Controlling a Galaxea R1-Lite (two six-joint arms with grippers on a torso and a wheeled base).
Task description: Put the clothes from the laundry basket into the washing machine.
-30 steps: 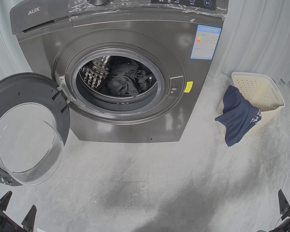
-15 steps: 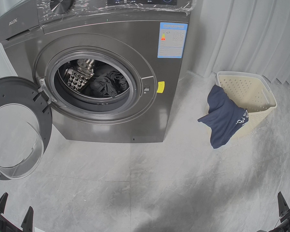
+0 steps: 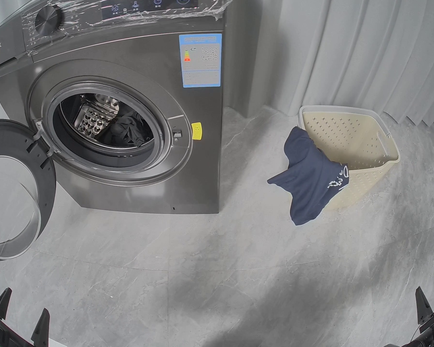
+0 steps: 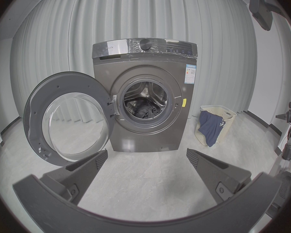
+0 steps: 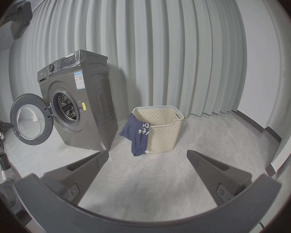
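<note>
- Grey marble-look floor [image 3: 255,285] with a pale pleated curtain [image 3: 342,39] behind it, pretty plain setup.
- left gripper [image 4: 146,151]: its fingers [image 4: 84,171] are spread wide with nothing between them, held well above the floor.
- right gripper [image 5: 147,151]: same deal, released and empty, also well above the floor.
- washing machine [image 3: 130,121] sits well ahead of the left gripper's fingers. Its round door [image 3: 14,189] is swung fully open, out to the left of them.
- dark clothes [image 3: 125,131] are lying in the drum, straight ahead of the left fingers. It looks like a couple of pieces bunched up, but honestly I can't tell how many.
- laundry basket [image 5: 165,136], cream plastic with little holes, stands on the floor well ahead of the right gripper's fingers. It's off to the machine's right and not touching it.
- navy garment [image 3: 311,179] with white print is draped over the basket's rim on the machine side. Part of it is inside and the rest hangs down the outside towards the floor, well apart from both sets of fingers.
</note>
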